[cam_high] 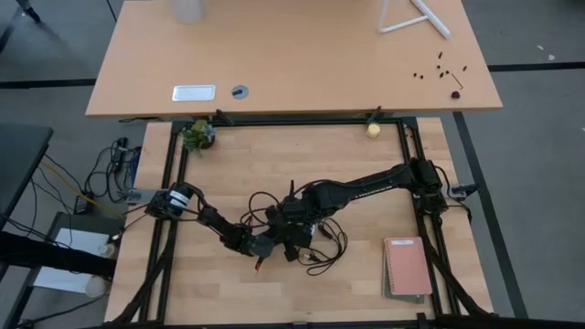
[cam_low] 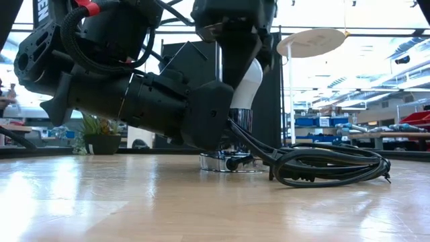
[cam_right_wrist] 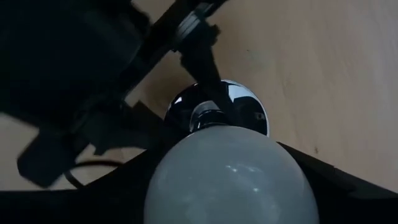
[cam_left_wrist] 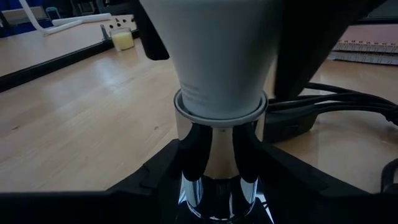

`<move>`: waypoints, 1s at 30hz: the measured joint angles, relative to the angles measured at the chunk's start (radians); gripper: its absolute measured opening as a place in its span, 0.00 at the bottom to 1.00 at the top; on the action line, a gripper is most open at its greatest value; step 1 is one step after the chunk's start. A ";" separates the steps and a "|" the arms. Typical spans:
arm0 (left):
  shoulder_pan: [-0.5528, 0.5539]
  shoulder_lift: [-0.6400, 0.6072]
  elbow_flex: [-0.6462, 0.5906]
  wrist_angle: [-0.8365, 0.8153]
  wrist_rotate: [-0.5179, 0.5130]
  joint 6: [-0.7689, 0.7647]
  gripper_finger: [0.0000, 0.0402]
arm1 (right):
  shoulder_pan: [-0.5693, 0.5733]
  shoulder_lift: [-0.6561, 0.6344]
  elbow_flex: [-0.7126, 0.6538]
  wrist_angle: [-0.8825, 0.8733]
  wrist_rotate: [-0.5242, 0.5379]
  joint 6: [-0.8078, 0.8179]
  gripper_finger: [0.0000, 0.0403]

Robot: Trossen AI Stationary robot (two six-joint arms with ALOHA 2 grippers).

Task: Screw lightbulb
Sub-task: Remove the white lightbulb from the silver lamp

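We look down on a pale wooden surface (cam_high: pixel 366 155) where two dark arms meet just left of its middle, hiding what lies between them. From the level view alone we see the lightbulb (cam_low: pixel 247 86) standing upright, its base in a chrome socket (cam_low: pixel 230 161), with a coiled black cord (cam_low: pixel 329 165) lying to the right. The left end effector (cam_left_wrist: pixel 217 152) shows best from its own wrist: its fingers (cam_left_wrist: pixel 193 149) pinch the shiny socket neck just under the lightbulb's (cam_left_wrist: pixel 217 56) white collar. The right end effector (cam_right_wrist: pixel 233 186) comes from above; its wrist view shows the rounded white top of the bulb (cam_right_wrist: pixel 230 177) between its fingers, which sit around the glass, though we cannot tell whether they press it. A pink notebook (cam_high: pixel 408 266) lies near right.
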 joint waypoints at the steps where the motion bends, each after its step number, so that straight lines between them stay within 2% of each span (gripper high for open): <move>1: 0.000 0.000 0.000 0.000 0.000 0.000 0.47 | 0.000 0.000 0.000 0.001 -0.002 -0.040 0.70; 15: 0.000 -0.001 0.000 -0.003 -0.001 0.022 0.47 | -0.005 0.000 -0.001 0.008 -0.031 -0.835 0.70; 21: 0.000 -0.001 0.000 -0.003 -0.001 0.021 0.47 | -0.005 0.000 -0.001 0.007 -0.030 -1.108 0.70; 26: 0.000 -0.001 0.000 -0.003 0.000 0.021 0.47 | -0.005 0.000 -0.002 0.009 -0.028 -1.174 0.70; 30: -0.001 -0.001 0.000 -0.002 0.004 0.020 0.47 | -0.005 -0.001 -0.002 0.014 -0.035 -1.063 0.74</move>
